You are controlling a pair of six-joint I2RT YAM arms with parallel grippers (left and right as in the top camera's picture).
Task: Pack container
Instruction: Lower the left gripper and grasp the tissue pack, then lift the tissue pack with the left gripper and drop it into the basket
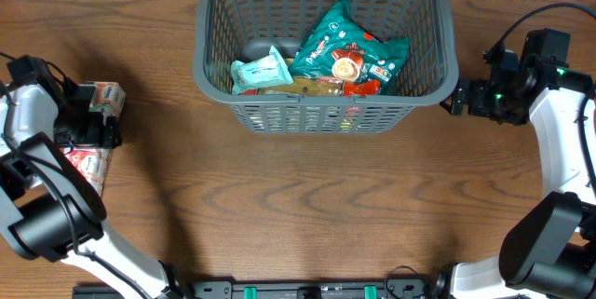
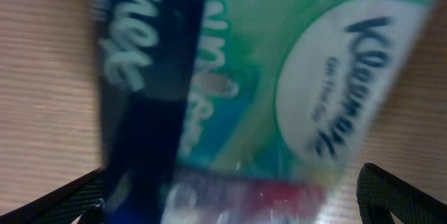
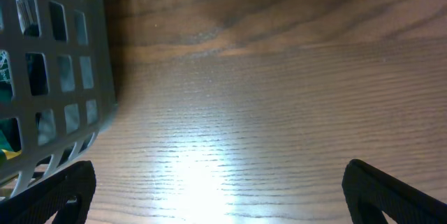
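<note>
At the far middle of the table, container: we see a dark grey lattice basket standing upright with its open top facing up.
Inside the container: we count a green snack bag tilted on top at the right. A teal packet lies at the left and a yellow packet lies along the near wall. A dark rounded item sits behind the teal packet, and we cannot identify it.
Right gripper: it is low over the bare wood, just beside the container's right wall and apart from it. Its fingers are spread wide with nothing between them.
Left gripper: it is well to the left of the container, down at the table. Its fingers are spread wide on either side of a tissue packet. We cannot tell whether they touch it.
Tissue packet: it is green and white with a dark blue band. It is blurred and fills the left wrist view.
Loose packaging, well left of the container: the overhead view shows packaging at the gripper and nearer the table's front edge, its middle hidden by the gripper. We cannot tell whether it is one packet or two, or how much of it is the tissue packet.
</note>
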